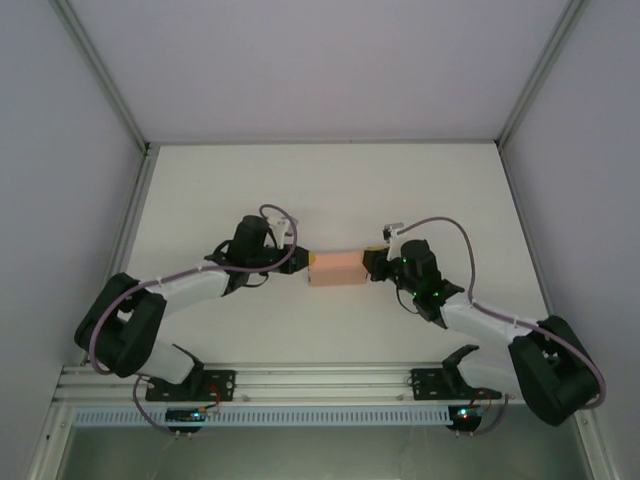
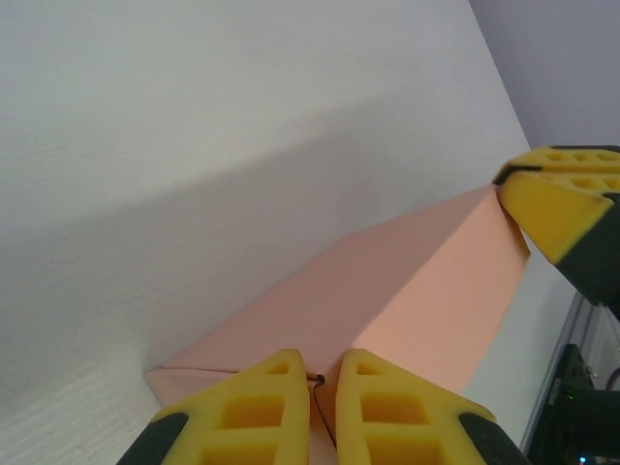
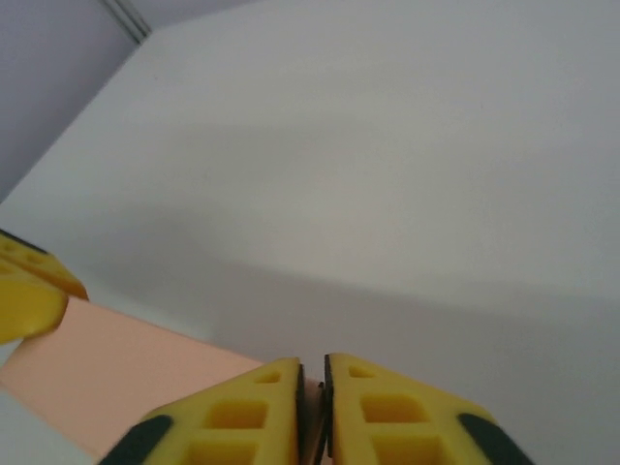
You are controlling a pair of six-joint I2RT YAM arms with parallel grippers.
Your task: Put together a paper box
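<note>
Left end effector (image 2: 323, 383), right end effector (image 3: 313, 383) pinch paper box (image 2: 407, 281); table (image 2: 194, 116) beneath.

In the left wrist view, the left gripper (image 2: 323, 417) hides from us the near end of the paper box (image 2: 387, 291). In the right wrist view, the right gripper (image 3: 312, 417) covers one end, and we cannot see the far corner behind a left finger.

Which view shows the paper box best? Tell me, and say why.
The left wrist view: the paper box lies close, its long faces and fold lines plain. The top external view shows it from above but small. The right wrist view catches one pink face at its lower left.
</note>
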